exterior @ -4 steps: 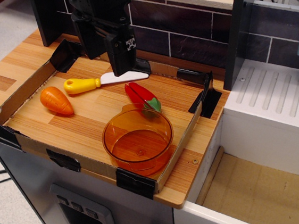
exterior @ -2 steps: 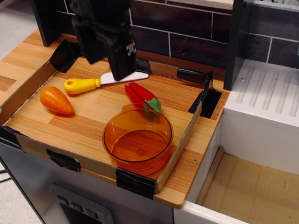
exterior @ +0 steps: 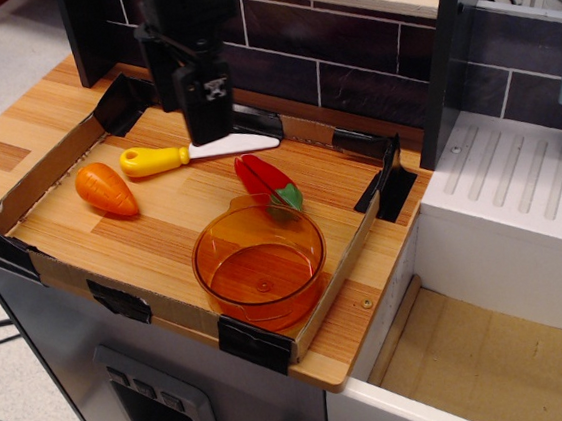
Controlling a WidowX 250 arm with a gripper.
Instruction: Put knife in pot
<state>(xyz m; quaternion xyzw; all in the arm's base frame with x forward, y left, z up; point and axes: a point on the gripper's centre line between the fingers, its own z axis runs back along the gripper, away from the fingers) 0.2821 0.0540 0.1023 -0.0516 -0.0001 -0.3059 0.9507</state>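
Note:
The knife (exterior: 152,161) lies flat at the back of the cardboard tray, with its yellow handle to the left and its white blade to the right. The orange translucent pot (exterior: 260,273) stands empty at the tray's front right. My black gripper (exterior: 209,136) hangs pointing down over the knife, about where handle and blade meet, and hides part of the blade. Its fingers read as one dark block, so I cannot tell whether they are open or touching the knife.
An orange toy carrot (exterior: 106,189) lies at the left of the tray. A red-and-green toy pepper (exterior: 268,184) lies between knife and pot. A low cardboard wall (exterior: 35,182) with black tape corners rims the wooden board. A dark tiled wall stands behind.
My gripper has moved left, from above the blade's middle to above the handle-blade joint. The knife, pot, carrot and pepper have not moved.

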